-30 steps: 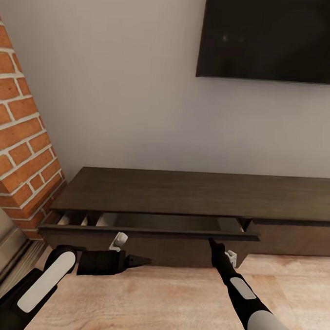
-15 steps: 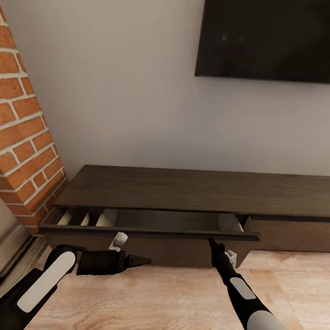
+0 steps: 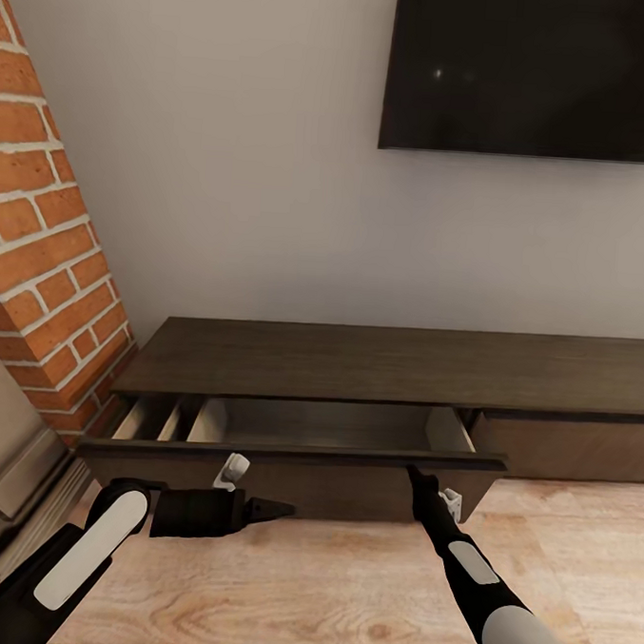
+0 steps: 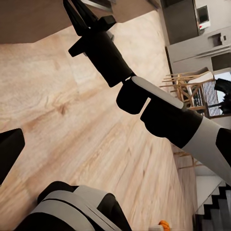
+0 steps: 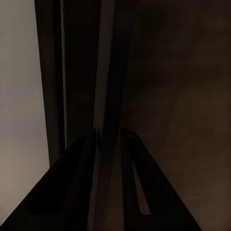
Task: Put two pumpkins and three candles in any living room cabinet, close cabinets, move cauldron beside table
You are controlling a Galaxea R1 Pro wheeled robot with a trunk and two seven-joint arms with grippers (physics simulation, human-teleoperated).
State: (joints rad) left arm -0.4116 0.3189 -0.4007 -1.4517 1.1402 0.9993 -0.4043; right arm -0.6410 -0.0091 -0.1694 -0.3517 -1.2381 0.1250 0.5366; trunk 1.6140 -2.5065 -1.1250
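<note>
Head view, left to right: a brick column (image 3: 41,248) stands against the pale wall, then the cabinet (image 3: 396,365), long, low and dark brown, with its left drawer (image 3: 295,449) pulled out and its pale interior bare. The left gripper (image 3: 277,510) hovers over the wooden floor (image 3: 344,590) just before the drawer front, jaws spread wide open, grasping nothing. The right gripper (image 3: 414,472) meets the drawer front's upper edge; in the right wrist view its jaws grasp that thin edge between them. A dark screen (image 3: 533,73) hangs above. The left wrist view catches one pumpkin (image 4: 164,224) far off on the floor
</note>
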